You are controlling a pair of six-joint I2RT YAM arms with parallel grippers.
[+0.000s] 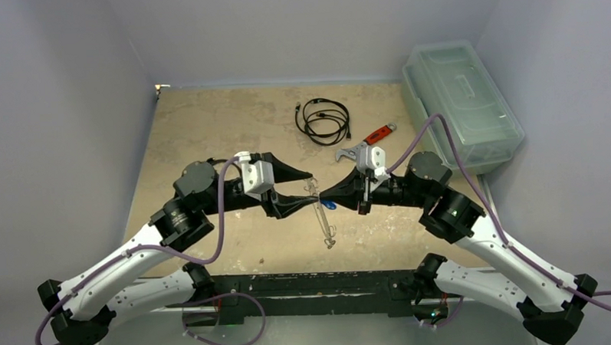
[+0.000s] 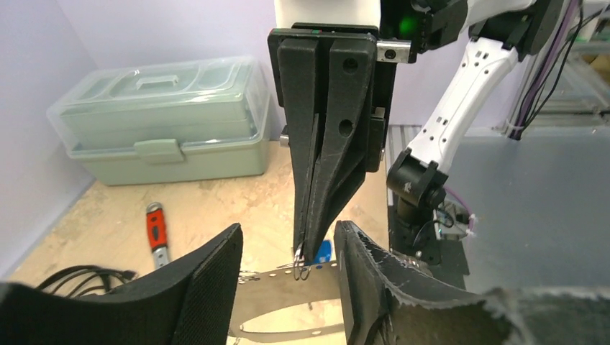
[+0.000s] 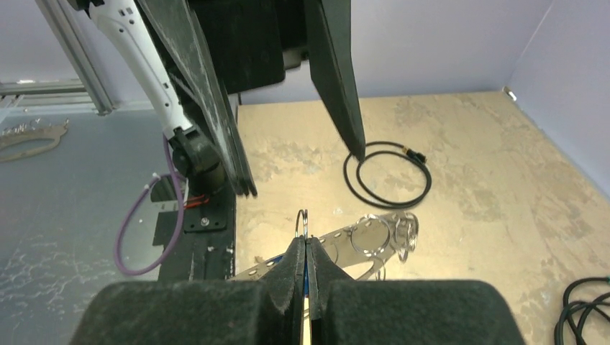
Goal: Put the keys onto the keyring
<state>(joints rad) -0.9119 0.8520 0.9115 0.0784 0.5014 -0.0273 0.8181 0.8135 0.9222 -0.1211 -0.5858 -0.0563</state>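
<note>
Apparently the threading is not completed: a small metal ring is pinched in the closed right gripper, just above the keyring in the middle of the table, while the left gripper is held open beside it, nothing being gripped.

1. Both arms bend at the elbows and reach inward, with the wrists facing each other.
2. Left gripper — fingers spread apart, straddling the other gripper's tip.
3. Right gripper — jaws pressed tight together, pointing at the left one.
</note>
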